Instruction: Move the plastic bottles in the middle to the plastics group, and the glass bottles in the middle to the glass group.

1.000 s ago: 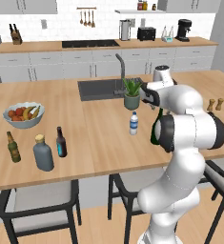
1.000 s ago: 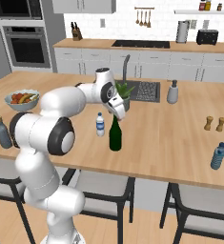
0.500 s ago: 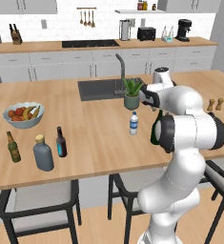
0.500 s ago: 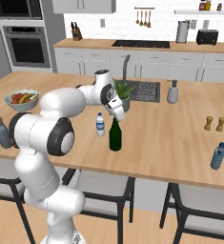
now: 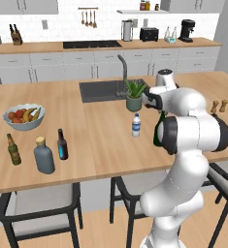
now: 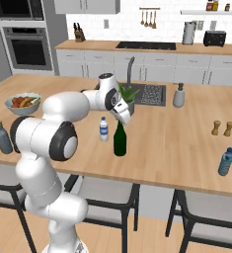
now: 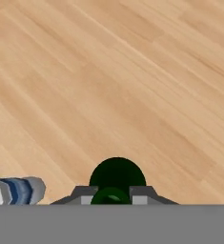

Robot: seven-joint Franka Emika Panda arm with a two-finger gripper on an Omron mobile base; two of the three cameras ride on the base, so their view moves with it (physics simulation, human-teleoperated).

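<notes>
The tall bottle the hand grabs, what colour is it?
Dark green wine bottle, clearest in the right base view.

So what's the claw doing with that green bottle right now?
Claw shut on the green wine bottle's neck. Bottle upright on the counter. Small water bottle stands close beside it, apart.

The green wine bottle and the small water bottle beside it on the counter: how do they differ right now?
The green wine bottle is dark and clearly taller; the water bottle is clear, short, with a white cap and blue label. The gripper is shut on the wine bottle's neck, while the water bottle stands free, untouched. Both stand upright on the wooden counter, close together but apart.
</notes>
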